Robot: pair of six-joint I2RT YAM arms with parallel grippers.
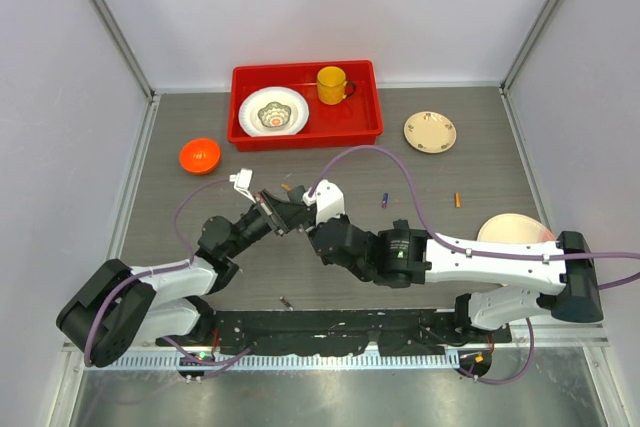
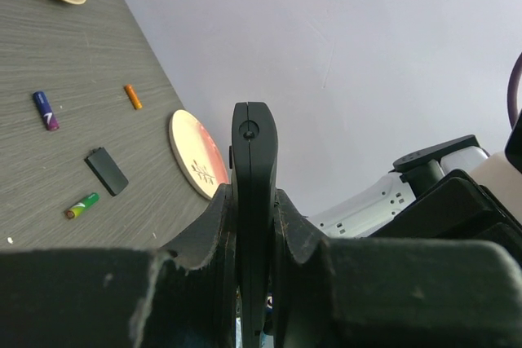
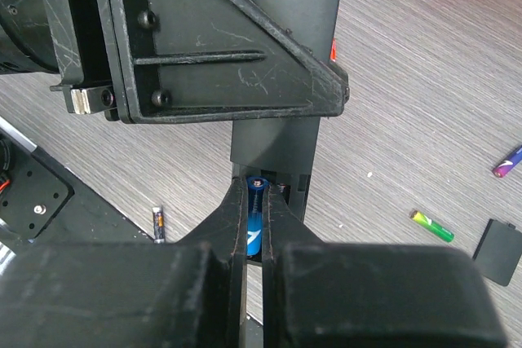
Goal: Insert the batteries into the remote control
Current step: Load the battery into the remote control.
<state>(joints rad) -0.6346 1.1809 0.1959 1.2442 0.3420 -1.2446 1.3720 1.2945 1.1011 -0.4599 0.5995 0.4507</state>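
My left gripper (image 2: pixel 253 195) is shut on the black remote control (image 2: pixel 253 136) and holds it edge-on above the table; it also shows in the top view (image 1: pixel 270 215). My right gripper (image 3: pixel 256 189) is shut on a blue battery (image 3: pixel 255 230), with the battery's tip at the open compartment at the end of the remote (image 3: pixel 281 132). Loose on the table lie a green battery (image 3: pixel 432 226), a blue-purple battery (image 2: pixel 46 111), an orange battery (image 2: pixel 133 97) and a dark battery (image 3: pixel 157 223). The two grippers meet at mid-table, the right one (image 1: pixel 303 218) beside the left.
A small black battery cover (image 2: pixel 107 171) lies by the green battery. A red tray (image 1: pixel 306 134) with a dish and a yellow mug (image 1: pixel 332 84) stands at the back. An orange bowl (image 1: pixel 199 155), a beige plate (image 1: pixel 430 132) and a pinkish plate (image 1: pixel 515 229) are around.
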